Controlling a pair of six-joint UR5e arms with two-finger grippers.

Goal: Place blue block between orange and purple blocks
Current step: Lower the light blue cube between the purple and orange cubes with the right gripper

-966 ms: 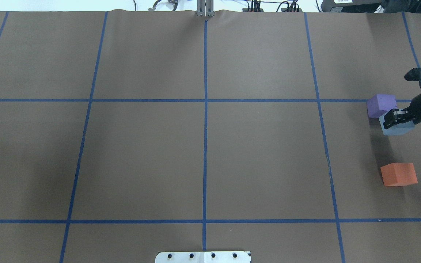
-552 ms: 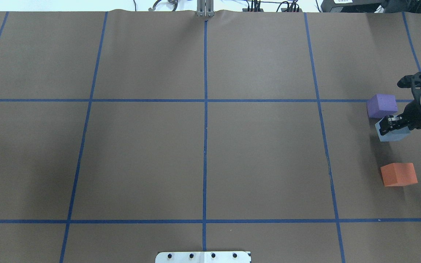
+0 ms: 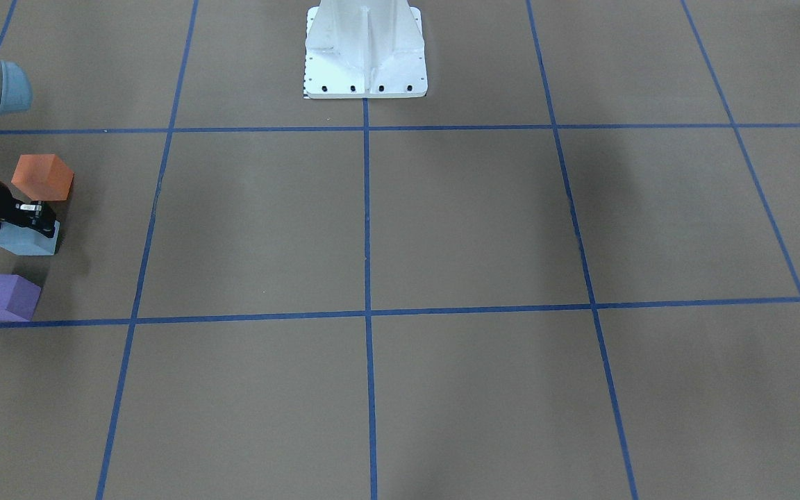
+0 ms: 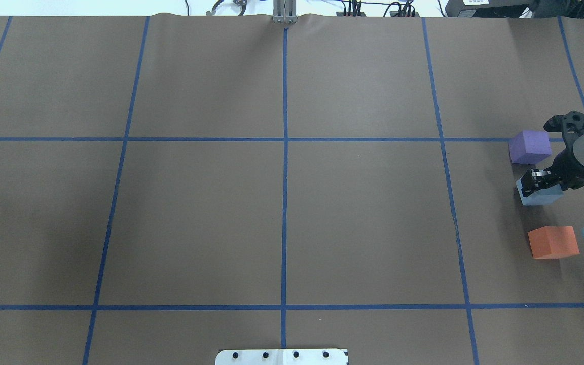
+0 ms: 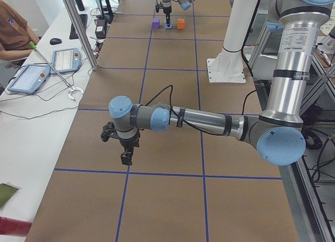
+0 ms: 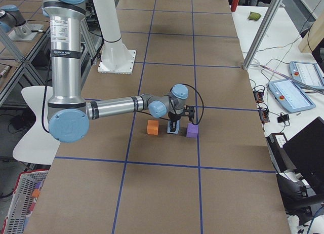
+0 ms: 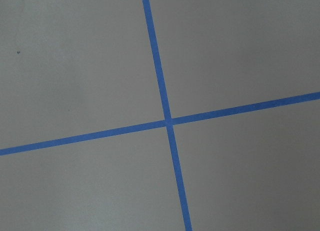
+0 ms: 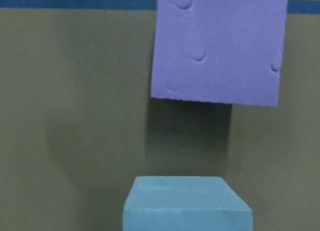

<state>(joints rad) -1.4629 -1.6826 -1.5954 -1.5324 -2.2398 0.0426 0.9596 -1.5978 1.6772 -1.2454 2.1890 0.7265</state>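
while the blue block (image 4: 540, 197) lies between the purple block (image 4: 529, 147) and the orange block (image 4: 553, 242), it touches neither, and the three stand in a rough line near the robot's right end of the desk (image 4: 363, 213). whether the blue block rests on the brown paper or hangs just above it cannot be told. the right claw (image 4: 534, 182) comes down on its top, the two fingers pinching the block from opposite sides. from the right wrist view, the blue block's top face fills the lower middle. the purple block lies beyond it across a patch of shadowed paper, with a strip of blue tape (image 8: 75, 1) behind it. the left claw (image 5: 126, 158) hangs well apart from the blocks, pointing down high over the paper beside a crossing of tape lines. it shows only in the side view, so whether it is spread or pressed together cannot be told.
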